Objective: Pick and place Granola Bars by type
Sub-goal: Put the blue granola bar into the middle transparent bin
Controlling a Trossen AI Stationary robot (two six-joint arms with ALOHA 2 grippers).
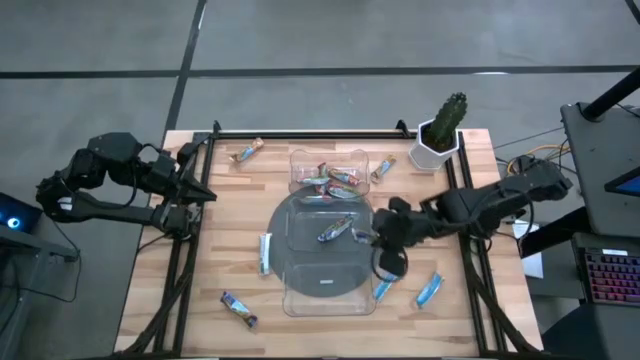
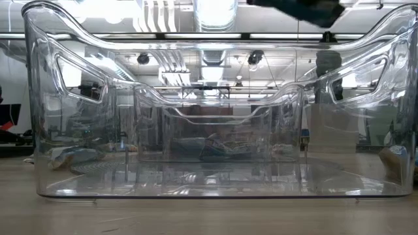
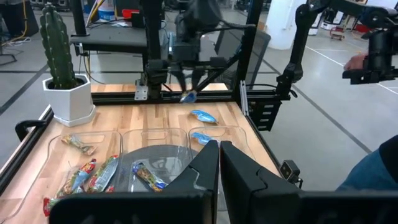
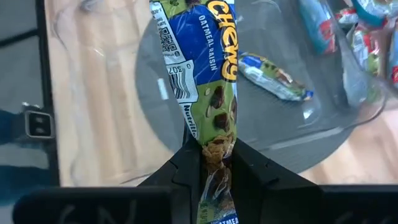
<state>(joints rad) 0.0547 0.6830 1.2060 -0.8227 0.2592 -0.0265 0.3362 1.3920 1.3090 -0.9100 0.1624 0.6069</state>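
Right gripper [image 4: 214, 163] pinches 1 granola bar [image 4: 208, 68] by its end, wrapper hanging over the clear tray [image 1: 300, 290]. Lower into the compartment holding the matching bar [image 4: 273, 76], then release. Left gripper [image 3: 219, 163] pressed shut, parked at the table's left edge.

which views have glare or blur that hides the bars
Low view: the clear tray fills the frame, its walls reflecting ceiling lights and warping the granola bars behind them. Right wrist view: the held Chewy bar is sharp in the right claw, the bars behind it softer. High view: even light, bars tiny.
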